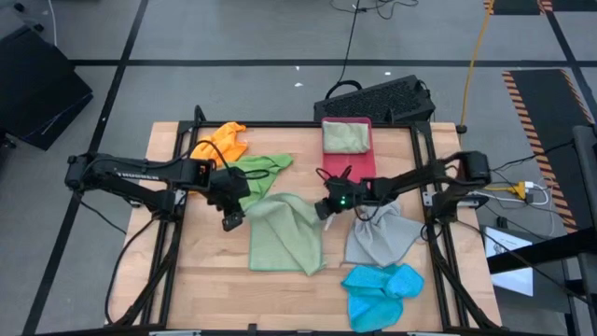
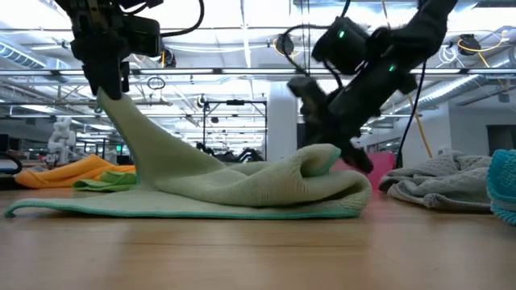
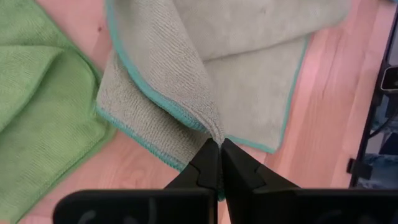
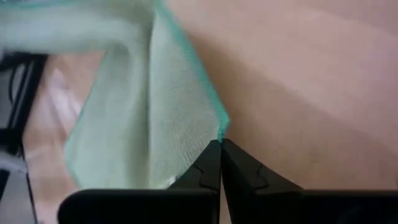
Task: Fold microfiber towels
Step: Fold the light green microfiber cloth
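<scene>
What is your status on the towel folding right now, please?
Left gripper shut on pale sage towel corner, lifted. Right gripper shut on its opposite edge. Grey towel lies close beside; nothing blocking.

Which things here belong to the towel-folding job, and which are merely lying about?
Job: sage towel, pinched by left gripper and right gripper; orange towel; green towel; grey towel; blue towel; pink tray.
Lying about: black case.
</scene>
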